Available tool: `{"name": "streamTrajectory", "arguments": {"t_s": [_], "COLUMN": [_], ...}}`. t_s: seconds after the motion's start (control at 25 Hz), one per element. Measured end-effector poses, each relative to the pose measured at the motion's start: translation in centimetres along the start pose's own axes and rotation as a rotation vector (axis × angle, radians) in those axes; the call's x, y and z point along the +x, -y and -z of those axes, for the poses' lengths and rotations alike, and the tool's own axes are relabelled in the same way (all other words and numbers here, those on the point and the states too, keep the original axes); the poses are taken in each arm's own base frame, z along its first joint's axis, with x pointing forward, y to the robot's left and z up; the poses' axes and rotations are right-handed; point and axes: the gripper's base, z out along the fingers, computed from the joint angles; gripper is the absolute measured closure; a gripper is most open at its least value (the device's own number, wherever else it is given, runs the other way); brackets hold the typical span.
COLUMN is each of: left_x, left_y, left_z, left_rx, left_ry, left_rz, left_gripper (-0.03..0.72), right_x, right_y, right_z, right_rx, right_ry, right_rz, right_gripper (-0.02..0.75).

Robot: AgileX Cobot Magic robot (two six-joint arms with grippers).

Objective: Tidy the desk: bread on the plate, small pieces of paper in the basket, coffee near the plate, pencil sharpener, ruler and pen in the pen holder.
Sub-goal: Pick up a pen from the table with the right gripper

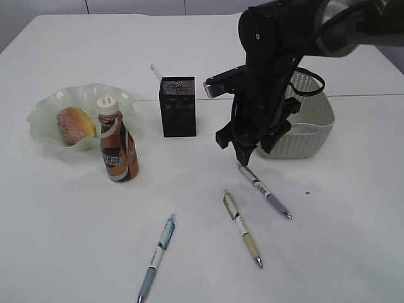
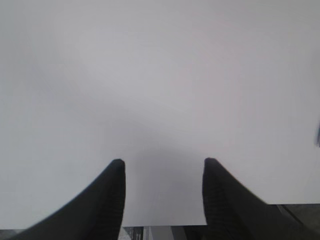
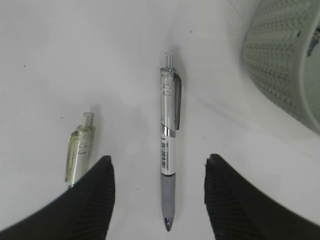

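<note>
My right gripper [image 1: 243,154] [image 3: 159,162] is open. It hangs just above a white pen with a grey grip [image 1: 265,191] [image 3: 168,150], which lies between the jaws on the table. An olive-green pen [image 1: 242,228] [image 3: 79,150] lies to its left, and a blue pen [image 1: 156,255] lies farther left near the front. The black mesh pen holder [image 1: 178,107] has a thin pale strip [image 1: 155,71] sticking out of it. The bread [image 1: 76,124] sits on the green glass plate [image 1: 44,113]. The coffee bottle [image 1: 117,142] stands upright against the plate. My left gripper [image 2: 164,162] is open and empty over bare table.
The pale green woven basket [image 1: 315,120] [image 3: 280,60] stands right behind my right arm, close to the grey pen's top end. A seam between two tables runs behind the holder. The left arm does not show in the exterior view.
</note>
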Motion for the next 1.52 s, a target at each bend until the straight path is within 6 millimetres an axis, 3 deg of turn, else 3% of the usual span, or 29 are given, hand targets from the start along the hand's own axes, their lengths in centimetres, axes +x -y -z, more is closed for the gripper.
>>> {"name": "streamTrajectory", "arguments": {"t_s": [0.8,1.52], "left_x": [-0.1,-0.1], "left_y": [0.0,-0.1], "left_z": [0.0,0.0], "left_rx": [-0.005,-0.006], "left_ry": [0.006,0.01], "left_rz": [-0.01,-0.011], "left_gripper": [0.318,0.318], "right_x": [-1.6,-1.6], "right_y": [-0.4,1.0], "right_z": [-5.2,-5.4], "right_rx": [-0.02,-0.02], "right_ry": [-0.065,-0.052], "right_rz": [0.009,-0.023], "right_gripper": [0.319,0.319]}}
